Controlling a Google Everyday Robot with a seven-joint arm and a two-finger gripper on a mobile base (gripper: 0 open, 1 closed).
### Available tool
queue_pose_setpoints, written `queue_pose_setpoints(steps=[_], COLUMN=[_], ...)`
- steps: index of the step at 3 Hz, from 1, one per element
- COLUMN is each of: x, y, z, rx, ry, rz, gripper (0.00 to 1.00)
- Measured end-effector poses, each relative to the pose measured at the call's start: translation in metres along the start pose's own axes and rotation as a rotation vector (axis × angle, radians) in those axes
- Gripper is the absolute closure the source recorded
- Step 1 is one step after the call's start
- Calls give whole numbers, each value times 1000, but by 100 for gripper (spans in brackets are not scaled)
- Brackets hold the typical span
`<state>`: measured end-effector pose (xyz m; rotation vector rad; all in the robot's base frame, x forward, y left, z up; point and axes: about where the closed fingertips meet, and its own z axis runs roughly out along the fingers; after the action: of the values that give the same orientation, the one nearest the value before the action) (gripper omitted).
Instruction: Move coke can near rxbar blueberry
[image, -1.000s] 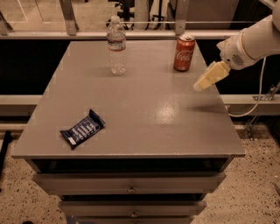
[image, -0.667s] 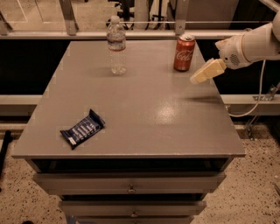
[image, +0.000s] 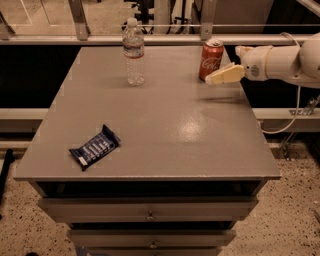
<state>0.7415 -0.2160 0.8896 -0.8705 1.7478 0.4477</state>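
Beside the coke can (image: 212, 59), the gripper (image: 224, 75) has edged closer; its opening cannot be told

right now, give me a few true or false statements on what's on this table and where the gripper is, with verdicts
1. The coke can stands upright near the far right of the table. True.
2. The rxbar blueberry lies right beside the coke can. False: it lies near the front left edge, far from the can.
3. The gripper is close to the coke can, on its right. True.
4. The water bottle lies on its side. False: it stands upright.
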Motion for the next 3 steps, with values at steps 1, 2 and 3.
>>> queue_pose_setpoints(steps=[1, 2, 3], x=[-11, -21, -24], y=[3, 7, 9], z=[29, 54, 62], rx=[-17, -29, -28], ry=[-91, -148, -180], rz=[4, 2, -15], gripper=[0, 15, 36])
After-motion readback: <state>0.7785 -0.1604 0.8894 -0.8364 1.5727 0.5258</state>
